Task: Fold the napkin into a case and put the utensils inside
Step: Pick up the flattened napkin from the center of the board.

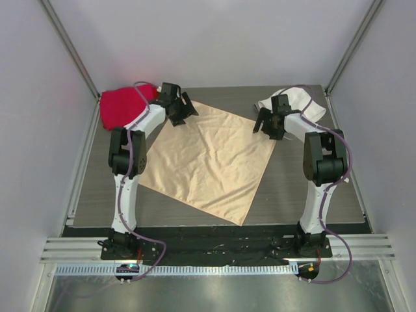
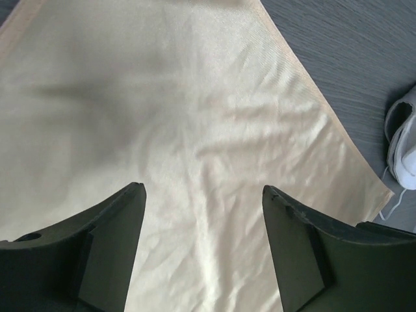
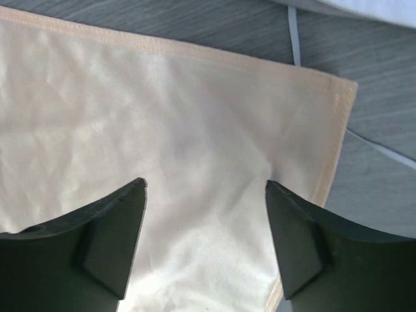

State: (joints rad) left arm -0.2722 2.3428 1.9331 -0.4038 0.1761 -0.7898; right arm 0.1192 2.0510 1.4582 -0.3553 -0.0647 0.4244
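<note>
The left gripper (image 2: 203,195) stood wide open with nothing between its jaws, hanging just above the napkin (image 1: 208,159) at the cloth's upper-left corner in the top view. The right gripper (image 3: 205,188) was open and empty too, poised just inside the napkin's right-hand corner, whose stitched hem ran across the upper part of the right wrist view.

The napkin lay spread in a single layer at the middle of the table (image 1: 305,195), turned like a diamond, with shallow wrinkles and no fold made yet. A red cloth (image 1: 120,105) sat at the upper left, near the left gripper. A white hat (image 1: 305,101) sat at the upper right, close beside the right gripper, and its thin cord (image 3: 292,32) trailed over the table just past the napkin's corner. At most a white tip of the utensils showed, just past the right arm in the top view.

The step in hand looked like the first fold. To do it well, each gripper would probably need to come straight down on its own corner, pinch only the hem, and lift together with the other. The two would then carry the edge across evenly so the slick satin stayed taut and did not slide. The right gripper would want to close clear of the hat's cord, or the hat might be dragged along.
</note>
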